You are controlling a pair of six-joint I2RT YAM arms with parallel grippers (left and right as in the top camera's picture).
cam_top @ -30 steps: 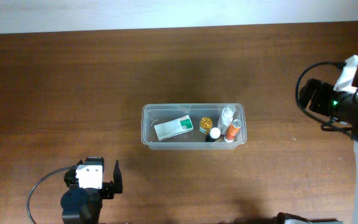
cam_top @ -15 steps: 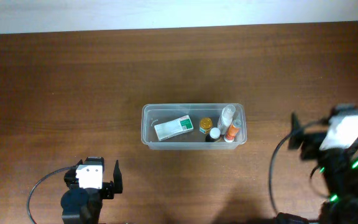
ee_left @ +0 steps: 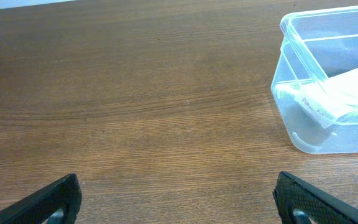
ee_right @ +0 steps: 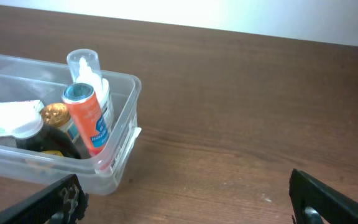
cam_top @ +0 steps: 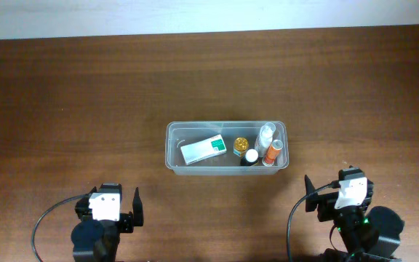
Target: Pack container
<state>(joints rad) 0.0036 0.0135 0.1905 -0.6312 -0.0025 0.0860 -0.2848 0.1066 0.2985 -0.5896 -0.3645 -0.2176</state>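
Container (cam_top: 195, 124) holds box (cam_top: 203, 149) and bottles (cam_top: 266, 136). Left gripper (ee_left: 178, 200), right gripper (ee_right: 190, 200): fingers spread wide, nothing held, both apart from container.

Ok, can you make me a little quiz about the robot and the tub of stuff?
1. True or false: the orange tube stands inside the clear tub.
2. Pick one. The left pincer and the right pincer are: A) both holding something, B) one holding something and one empty, C) both open and empty.
3. Count: how many things are in the tub?

Key: 1 true. 2 C. 3 five.
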